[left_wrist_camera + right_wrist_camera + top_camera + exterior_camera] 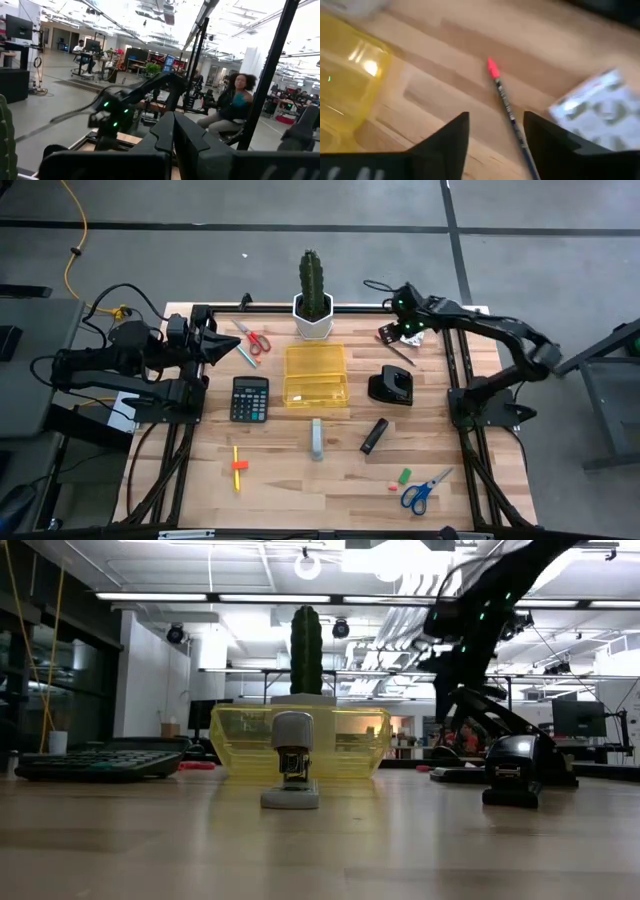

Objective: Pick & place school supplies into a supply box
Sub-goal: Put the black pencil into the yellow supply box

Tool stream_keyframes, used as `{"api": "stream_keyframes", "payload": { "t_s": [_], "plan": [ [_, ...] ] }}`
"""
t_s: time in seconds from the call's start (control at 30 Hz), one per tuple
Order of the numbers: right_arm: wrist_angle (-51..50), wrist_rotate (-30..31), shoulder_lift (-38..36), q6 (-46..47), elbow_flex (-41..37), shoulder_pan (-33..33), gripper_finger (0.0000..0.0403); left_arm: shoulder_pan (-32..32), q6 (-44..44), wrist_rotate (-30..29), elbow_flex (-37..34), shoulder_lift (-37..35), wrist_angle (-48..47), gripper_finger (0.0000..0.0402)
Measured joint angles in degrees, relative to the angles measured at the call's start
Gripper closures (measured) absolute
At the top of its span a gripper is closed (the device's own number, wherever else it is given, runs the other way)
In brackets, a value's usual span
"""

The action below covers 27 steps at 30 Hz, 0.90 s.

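working gripper: the right gripper [408,330] hovers over the far right part of the table [300,480], at about 2 o'clock from the supply box [316,375].
state: its fingers [451,137] are spread and hold nothing.
target: a thin pencil [506,106] with a red end lies flat on the wood right below, its shaft running into the gap between the fingers.
long axis: in the high view the pencil [399,352] runs roughly 10 to 4 o'clock; i judge the jaws already straddle it crosswise.
neighbour: a white patterned card [592,110] lies just beside the pencil.
box direction: from the pencil the box sits at about 8 o'clock, near.
nearer arm: the right; the left gripper [222,346] waits at the left edge, fingers pressed together, by the red-handled scissors [255,338].
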Motion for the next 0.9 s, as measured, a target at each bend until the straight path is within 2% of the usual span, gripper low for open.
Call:
{"api": "stream_keyframes", "payload": {
  "t_s": [0.1, 0.3, 0.47, 0.9],
  "plan": [
    [0.61, -0.84, 5.53, -2.08, 0.37, -0.12, 0.0198, 0.0, 0.04, -0.02, -0.02, 0.0, 0.01, 0.0401],
    [1.13, -0.23, 12.41, -2.46, 2.25, 0.06, 0.0195, 0.0, 0.02, -0.07, -0.02, 0.0, 0.02, 0.0401],
    [1.6, 4.06, 13.77, -2.48, 2.75, 0.06, 0.0195, 0.0, 0.02, -0.09, -0.02, 0.0, 0.02, 0.0401],
    [1.87, 3.8, 15.49, -2.48, 1.86, 1.63, 0.0195, -0.02, 0.15, -0.75, -0.02, 0.0, 0.04, 0.0401]
  ]
}}
